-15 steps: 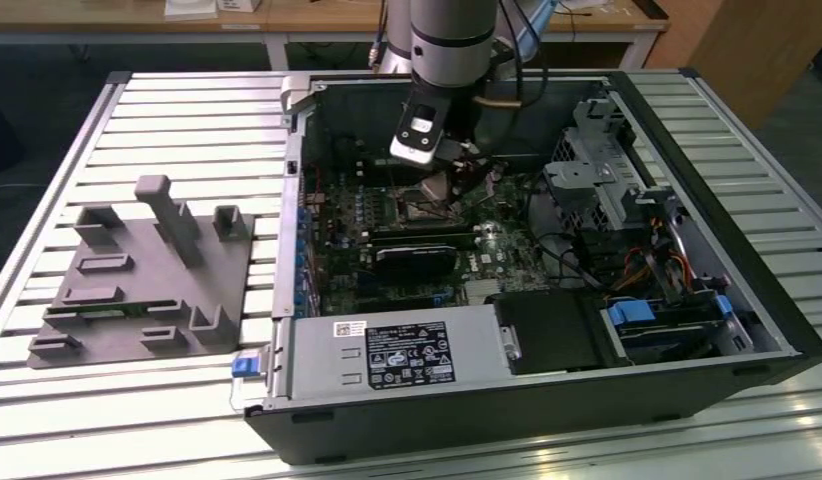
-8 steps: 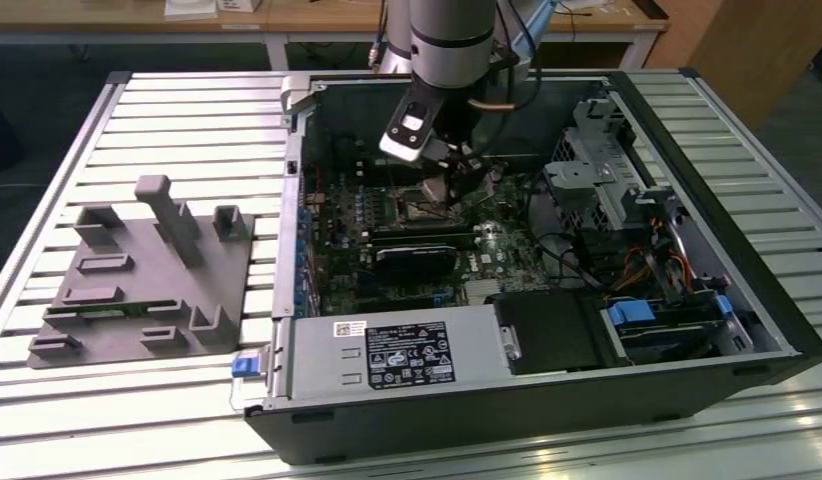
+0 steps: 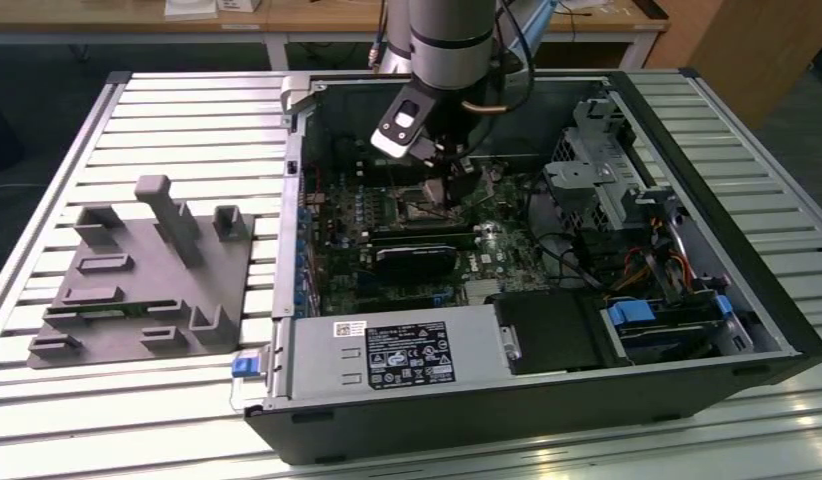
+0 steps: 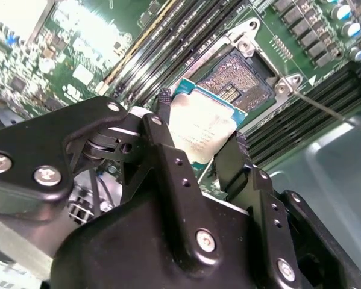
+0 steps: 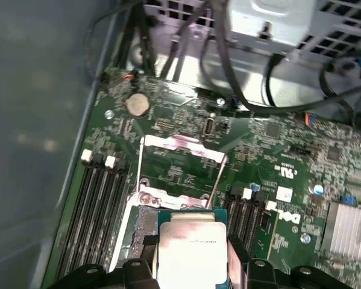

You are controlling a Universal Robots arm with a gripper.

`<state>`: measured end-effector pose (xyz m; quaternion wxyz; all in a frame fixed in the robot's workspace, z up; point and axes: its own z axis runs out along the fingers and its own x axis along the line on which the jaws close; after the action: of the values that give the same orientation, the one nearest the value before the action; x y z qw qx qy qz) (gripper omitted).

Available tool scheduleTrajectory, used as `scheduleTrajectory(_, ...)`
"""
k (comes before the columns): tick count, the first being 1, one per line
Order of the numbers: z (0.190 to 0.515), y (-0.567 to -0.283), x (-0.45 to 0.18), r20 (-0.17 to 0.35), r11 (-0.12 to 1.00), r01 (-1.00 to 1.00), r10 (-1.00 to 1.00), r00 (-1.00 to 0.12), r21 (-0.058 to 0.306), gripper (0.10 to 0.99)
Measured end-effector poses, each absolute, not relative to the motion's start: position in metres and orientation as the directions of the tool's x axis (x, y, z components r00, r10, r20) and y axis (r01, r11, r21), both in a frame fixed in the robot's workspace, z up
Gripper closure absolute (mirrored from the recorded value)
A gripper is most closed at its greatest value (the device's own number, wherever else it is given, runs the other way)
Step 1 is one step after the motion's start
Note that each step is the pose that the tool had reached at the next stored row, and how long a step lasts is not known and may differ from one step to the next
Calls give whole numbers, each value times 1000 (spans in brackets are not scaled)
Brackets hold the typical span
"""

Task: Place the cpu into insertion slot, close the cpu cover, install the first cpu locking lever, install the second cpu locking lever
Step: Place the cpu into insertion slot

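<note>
My gripper (image 3: 442,187) reaches down into the open computer case, over the green motherboard (image 3: 384,225). In both wrist views it is shut on the cpu (image 4: 205,127), a flat square chip with a silvery face and green edge, pinched between the two black fingers (image 4: 163,129). The cpu (image 5: 190,248) hangs just above the insertion slot (image 4: 242,73), whose dark pin field lies bare and is partly hidden by the chip. The cpu cover (image 5: 181,146) is swung open, away from the slot. A thin locking lever (image 4: 326,108) stands free beside the slot.
Long black memory slots (image 5: 96,205) run along one side of the socket. A drive cage (image 3: 611,170) with cables fills the case on the exterior view's right, and a power supply (image 3: 391,355) sits at the front. A grey fixture block (image 3: 138,270) lies on the table at the exterior view's left.
</note>
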<state>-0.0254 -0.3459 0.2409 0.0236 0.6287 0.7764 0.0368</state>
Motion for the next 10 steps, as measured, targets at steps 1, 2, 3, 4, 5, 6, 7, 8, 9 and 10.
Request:
scheduleTrajectory(1, 241, -346, -25, 9, 189, 978, 982, -191, 87, 545)
scheduleTrajectory(2, 241, -346, -25, 9, 172, 981, 985, -173, 87, 545)
scheduleTrajectory(3, 240, -346, -25, 9, 154, 984, 988, -155, 87, 545)
scheduleTrajectory(4, 240, -346, -25, 9, 136, 987, 990, -138, 87, 545)
scheduleTrajectory(5, 240, -346, -25, 9, 118, 989, 993, -119, 87, 545)
scheduleTrajectory(6, 239, -346, -25, 9, 100, 991, 995, -101, 87, 545)
scheduleTrajectory(7, 239, -346, -25, 9, 82, 993, 996, -83, 87, 545)
scheduleTrajectory(8, 239, -346, -25, 9, 64, 994, 998, -65, 87, 545)
scheduleTrajectory(9, 238, -346, -25, 9, 46, 995, 999, -47, 87, 545)
scheduleTrajectory(10, 237, -346, -25, 9, 28, 996, 1000, -29, 87, 545)
